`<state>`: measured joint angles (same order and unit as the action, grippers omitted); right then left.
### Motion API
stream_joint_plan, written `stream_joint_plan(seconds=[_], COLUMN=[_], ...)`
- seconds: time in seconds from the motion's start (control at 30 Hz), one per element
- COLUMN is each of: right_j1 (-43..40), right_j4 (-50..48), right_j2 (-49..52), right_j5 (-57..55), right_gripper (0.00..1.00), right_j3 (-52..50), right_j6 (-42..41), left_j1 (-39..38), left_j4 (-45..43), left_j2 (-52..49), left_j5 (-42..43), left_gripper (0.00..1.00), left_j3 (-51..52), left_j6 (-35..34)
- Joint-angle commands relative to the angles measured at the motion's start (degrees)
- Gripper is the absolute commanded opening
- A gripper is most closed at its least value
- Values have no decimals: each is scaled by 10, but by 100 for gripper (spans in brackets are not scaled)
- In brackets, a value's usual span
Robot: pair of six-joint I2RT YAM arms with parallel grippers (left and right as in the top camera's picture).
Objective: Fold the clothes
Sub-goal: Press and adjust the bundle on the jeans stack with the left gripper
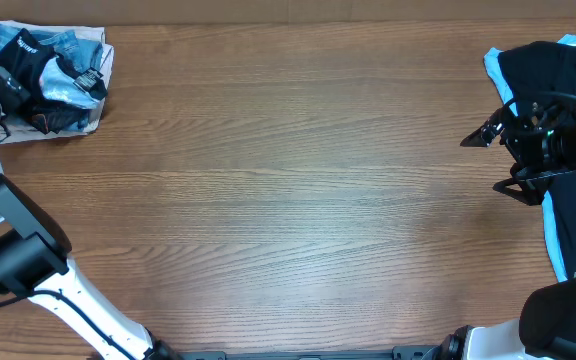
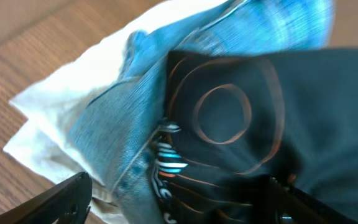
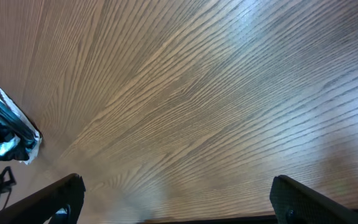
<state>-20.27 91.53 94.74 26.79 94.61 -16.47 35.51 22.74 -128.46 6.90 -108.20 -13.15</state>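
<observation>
The clothes – a black shirt (image 2: 229,118) with thin orange contour lines – lie folded on top of a small pile in the far left corner of the wooden table (image 1: 288,180). Under the shirt is a pair of light-blue denim jeans (image 2: 117,124), and under the jeans a white cloth (image 2: 61,106) whose edges stick out onto the wood on the left side of the pile. A strip of small white and blue print shows along the shirt's folded edge, where it meets the denim.

The left gripper (image 2: 178,182) hangs directly over this pile with its fingers spread wide, one to each side of the shirt's near edge. Nothing is pinched between them. From the wrist camera the shirt fills the view close below, but the picture is blurred, so I cannot tell whether the fingertips touch the fabric.

The right gripper (image 3: 178,181) is far across the table at the right edge, its fingers also spread wide and holding nothing. Its own camera looks down on bare wood grain, with the pile small and distant at the left of that view. Just beside and partly beneath this arm lies another dark garment (image 1: 573,230) with a light-blue border – it runs along the right edge from far to near, well apart from the pile.
</observation>
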Motion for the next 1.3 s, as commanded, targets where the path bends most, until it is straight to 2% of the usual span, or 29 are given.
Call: stream_joint_plan(seconds=[0.0, 0.13, 0.2, 0.27, 0.33, 0.43, 0.47, 0.5, 0.67, 0.87, 1.27], right_j1=[0, 0, 0, 0, 0, 0, 0, 0, 0, 0, 0], right_j4=[-1, -3, -5, -8, -10, -10, -10, -10, -10, -12, -3], right_j2=[-20, -20, -20, -20, -20, -20, -20, -20, -20, -20, -20], right_j5=[3, 3, 3, 3, 3, 3, 3, 3, 3, 3, 3], right_gripper=[100, 100, 100, 100, 100, 100, 100, 100, 100, 100, 100], right_j3=[15, 15, 15, 15, 15, 15, 15, 15, 15, 15, 15], right_j6=[3, 5, 5, 5, 5, 12, 18, 20, 20, 20, 19], left_j1=[-5, -14, -19, -26, -39, -59, -66, -73, -96, -96, -90], left_j4=[-9, -4, 3, 18, 43, 75, 87, 99, 122, 103, -28], left_j2=[85, 121, 129, 130, 125, 111, 106, 99, 61, 22, -60], left_j5=[42, 45, 64, 95, 106, 92, 76, 52, 17, -8, -54], left_gripper=[92, 83, 79, 72, 56, 22, 7, 4, 4, 4, 4], left_j3=[-15, -15, -15, -15, -15, -15, -15, -15, -15, -15, -15], left_j6=[-2, -10, -10, -10, -10, -12, -16, -30, -50, -83, -97])
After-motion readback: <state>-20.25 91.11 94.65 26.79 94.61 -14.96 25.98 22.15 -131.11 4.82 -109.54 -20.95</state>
